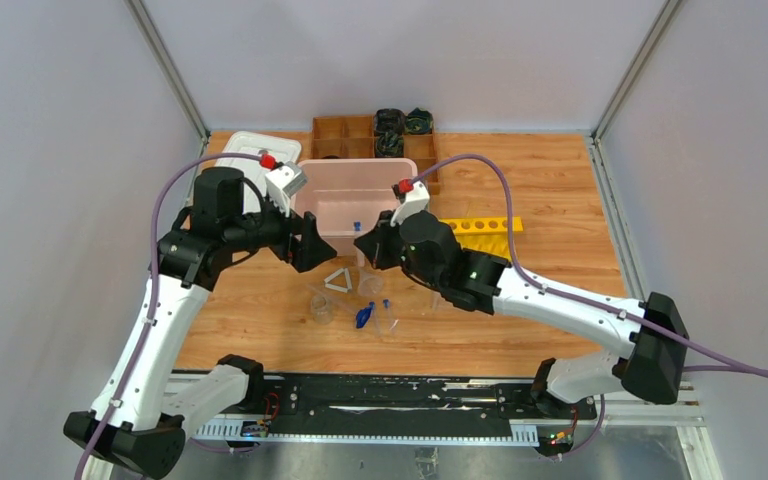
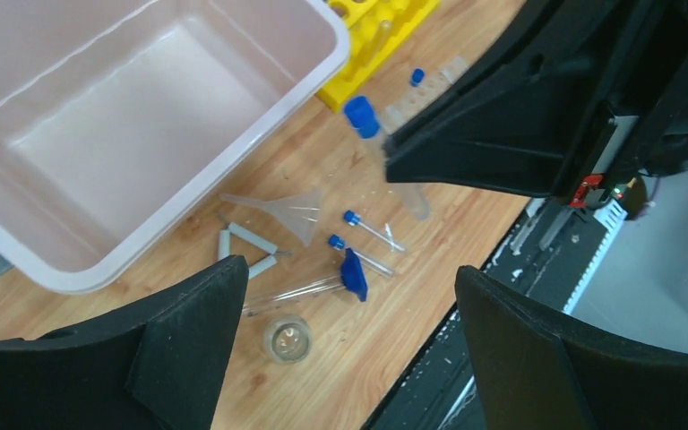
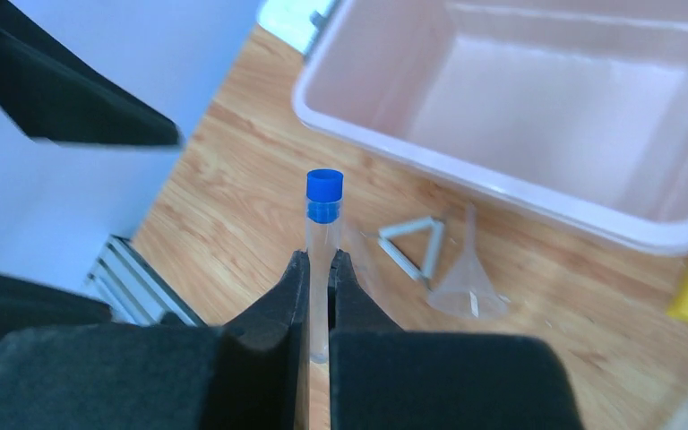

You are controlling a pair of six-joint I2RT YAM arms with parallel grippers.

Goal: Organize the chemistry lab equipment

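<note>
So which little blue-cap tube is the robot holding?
The tube pinched in the right gripper; the other tubes lie flat on the table by the funnel.

We can read no text, label, brand, number or sign in any of the three views.
</note>
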